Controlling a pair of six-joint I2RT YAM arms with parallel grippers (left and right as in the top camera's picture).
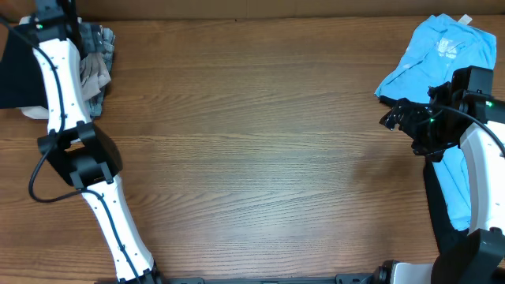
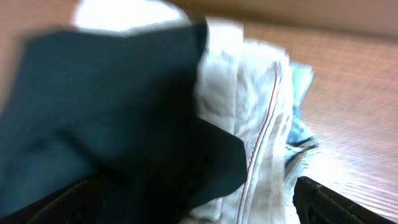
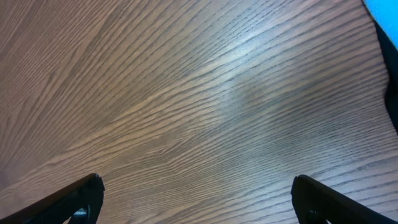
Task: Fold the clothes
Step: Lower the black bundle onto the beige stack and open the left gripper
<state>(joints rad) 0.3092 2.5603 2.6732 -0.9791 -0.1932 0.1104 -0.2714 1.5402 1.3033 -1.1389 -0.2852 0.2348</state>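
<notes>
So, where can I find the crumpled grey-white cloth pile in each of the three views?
Overhead: the grey-white cloth pile lies at the top left, beside the left arm.
Left wrist: the grey-white cloth pile is in the centre, close up and blurred, right of a dark cloth.
Right wrist: not in it.
Shared landmark: the wood-grain table, visible in all three views.

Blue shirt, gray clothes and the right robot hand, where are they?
blue shirt [image 1: 438,51]: overhead view, middle of its crumpled fabric.
gray clothes [image 1: 99,59]: overhead view, middle of the pile.
right hand [image 1: 392,117]: overhead view, midway between its fingertips.
</notes>
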